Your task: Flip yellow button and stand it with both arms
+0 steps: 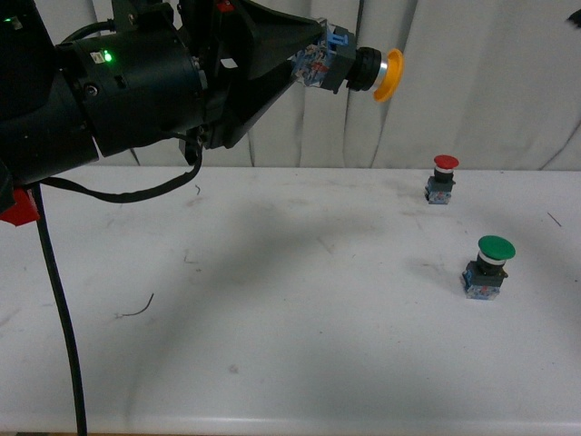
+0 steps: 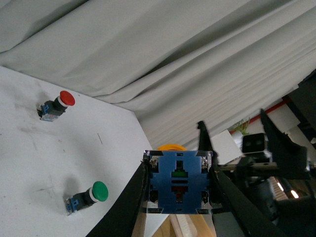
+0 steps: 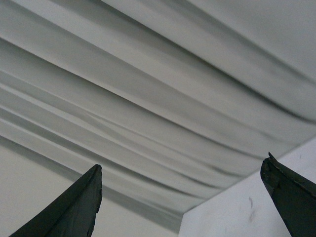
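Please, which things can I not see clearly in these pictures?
1. Cap of the yellow button: left wrist view, almost wholly hidden behind the button's own body.
2. The right gripper: not in front view; right wrist view's edge cuts its fingers.
3. Any markings on the red button: too small, front view.

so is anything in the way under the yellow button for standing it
Nothing visible: the left gripper holds the yellow button above bare table; the red button and green button stand further right.
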Robot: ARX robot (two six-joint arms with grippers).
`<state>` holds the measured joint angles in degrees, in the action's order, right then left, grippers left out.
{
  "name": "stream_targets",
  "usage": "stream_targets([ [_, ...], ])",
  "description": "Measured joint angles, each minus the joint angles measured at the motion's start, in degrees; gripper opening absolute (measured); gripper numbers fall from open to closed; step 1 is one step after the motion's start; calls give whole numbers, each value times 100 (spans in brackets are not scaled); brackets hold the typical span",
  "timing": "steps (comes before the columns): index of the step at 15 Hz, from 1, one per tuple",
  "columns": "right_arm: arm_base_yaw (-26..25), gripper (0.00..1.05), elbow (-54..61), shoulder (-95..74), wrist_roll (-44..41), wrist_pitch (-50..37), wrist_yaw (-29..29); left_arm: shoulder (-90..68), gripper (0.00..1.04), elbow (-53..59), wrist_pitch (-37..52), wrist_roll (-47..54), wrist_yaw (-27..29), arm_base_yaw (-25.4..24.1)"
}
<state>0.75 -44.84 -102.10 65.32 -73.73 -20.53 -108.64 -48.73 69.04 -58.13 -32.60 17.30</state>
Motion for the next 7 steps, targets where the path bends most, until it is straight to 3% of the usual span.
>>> stream_targets([
  [4,848,98,-238,-1349,1648,55,380,15,30,-24,0,0,-4,-17],
  [7,1325,98,-507,-1421,2020,-2,378,15,30,-24,2,0,-22,-20],
])
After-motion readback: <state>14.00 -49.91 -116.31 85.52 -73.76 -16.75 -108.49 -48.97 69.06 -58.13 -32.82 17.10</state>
